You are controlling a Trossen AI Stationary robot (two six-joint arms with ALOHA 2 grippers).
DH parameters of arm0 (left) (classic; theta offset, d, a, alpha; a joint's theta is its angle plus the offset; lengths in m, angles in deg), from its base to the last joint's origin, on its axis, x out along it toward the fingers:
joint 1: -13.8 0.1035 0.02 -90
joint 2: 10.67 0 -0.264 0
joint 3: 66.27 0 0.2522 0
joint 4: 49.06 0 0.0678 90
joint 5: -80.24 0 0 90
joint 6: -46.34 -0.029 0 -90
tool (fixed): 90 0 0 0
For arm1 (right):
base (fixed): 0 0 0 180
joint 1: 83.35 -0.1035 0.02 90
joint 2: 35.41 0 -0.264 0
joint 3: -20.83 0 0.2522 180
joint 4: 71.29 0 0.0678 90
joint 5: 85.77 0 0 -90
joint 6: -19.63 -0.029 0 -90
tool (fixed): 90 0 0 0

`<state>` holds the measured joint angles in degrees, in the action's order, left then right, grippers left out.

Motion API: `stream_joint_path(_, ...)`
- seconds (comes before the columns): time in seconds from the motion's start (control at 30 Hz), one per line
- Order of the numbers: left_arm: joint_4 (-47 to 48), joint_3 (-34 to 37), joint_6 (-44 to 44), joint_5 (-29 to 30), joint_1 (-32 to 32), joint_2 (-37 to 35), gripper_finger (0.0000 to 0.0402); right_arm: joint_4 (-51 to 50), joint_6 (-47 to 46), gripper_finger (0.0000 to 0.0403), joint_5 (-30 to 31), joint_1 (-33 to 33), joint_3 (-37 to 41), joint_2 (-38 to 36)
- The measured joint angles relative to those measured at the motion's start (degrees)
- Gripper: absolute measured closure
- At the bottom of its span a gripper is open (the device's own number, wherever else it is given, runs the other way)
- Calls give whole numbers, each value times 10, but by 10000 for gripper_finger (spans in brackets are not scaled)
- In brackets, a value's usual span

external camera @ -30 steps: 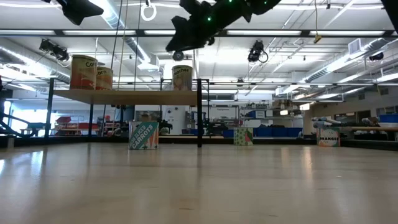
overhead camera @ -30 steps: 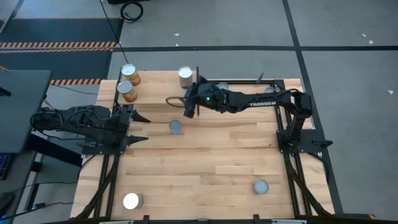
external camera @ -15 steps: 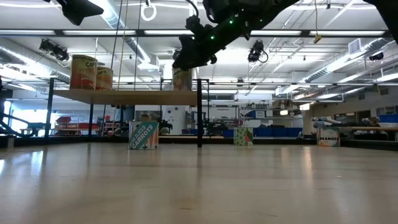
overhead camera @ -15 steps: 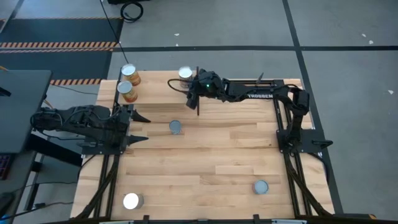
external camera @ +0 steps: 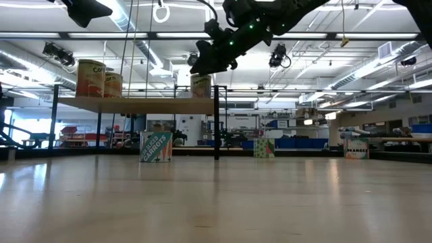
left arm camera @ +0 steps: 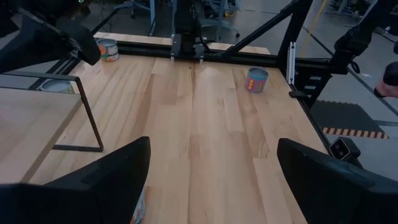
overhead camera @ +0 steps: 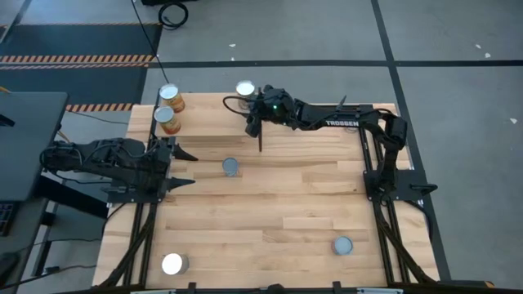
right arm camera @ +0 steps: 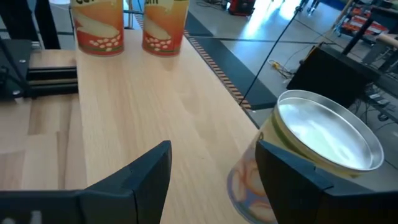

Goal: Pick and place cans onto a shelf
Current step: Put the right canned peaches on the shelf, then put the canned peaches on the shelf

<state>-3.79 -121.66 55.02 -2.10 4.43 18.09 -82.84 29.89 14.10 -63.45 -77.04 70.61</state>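
Note:
The shelf stands at the table's far left. Two orange cans stand on its left end, and a pale can stands at its far right edge. My right gripper is open over the shelf's right end, on the near side of the pale can, with only bare board between its fingers. My left gripper waits open and empty at the table's left edge. My right gripper's fingers lie level above the shelf board and point toward the table's left. The outer side of one finger stands against the lower side wall of the pale can. That finger hides the spot, so I cannot tell whether they touch. The can stands upright on the board.
A blue can stands on the table near the shelf's black corner post. Another blue can stands near right, and a silver-topped can near left. More cans stand on the table at the back.
My right gripper has moved from the shelf's near right corner toward the table's far edge, over the shelf's right end, up beside the pale can. The pale can has slid a little toward the shelf's far edge and stays upright.

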Motion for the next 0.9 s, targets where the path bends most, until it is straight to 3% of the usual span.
stream_joint_path(0.17, 0, 0, 1, 0, 0, 0, 45, -2, 9, 163, -1, -15, 0, -8)
stream_joint_path(0.33, 0, 0, 1, 0, 0, 0, 45, -33, 36, 163, 50, -39, 0, -48)
stream_joint_path(0.53, 12, 0, -3, 0, 0, 0, 45, -192, 23, 163, 129, -71, -1, -163)
stream_joint_path(0.77, 14, 0, -8, 0, 0, 1, 45, -507, -179, 163, 212, -81, 3, -262)
stream_joint_path(0.9, 14, 0, -7, 0, 0, 1, 45, -574, -279, 163, 218, -94, 58, -301)
